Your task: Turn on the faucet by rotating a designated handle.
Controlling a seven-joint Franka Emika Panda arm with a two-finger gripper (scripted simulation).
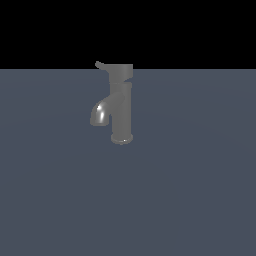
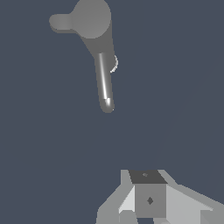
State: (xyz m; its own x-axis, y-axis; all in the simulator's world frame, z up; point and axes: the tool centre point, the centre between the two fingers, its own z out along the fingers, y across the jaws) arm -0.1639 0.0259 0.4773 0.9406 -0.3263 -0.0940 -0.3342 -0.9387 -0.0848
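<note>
Faucet (image 1: 121,112) seen upright on tabletop (image 1: 190,200), centre of exterior frame, slightly above middle. Handle (image 1: 119,72) seated on column top, lever stub pointed toward exterior view's left; shiny spout curved down on same side. Gripper (image 2: 148,201) glimpsed in wrist view, well apart from faucet; jaws' state cannot be told.

Only seen in the wrist view, low at the picture's edge; white and grey boxy gripper (image 2: 151,205), cut off by the frame; fingertips hidden, so open or closed cannot be told; touching nothing.
</note>
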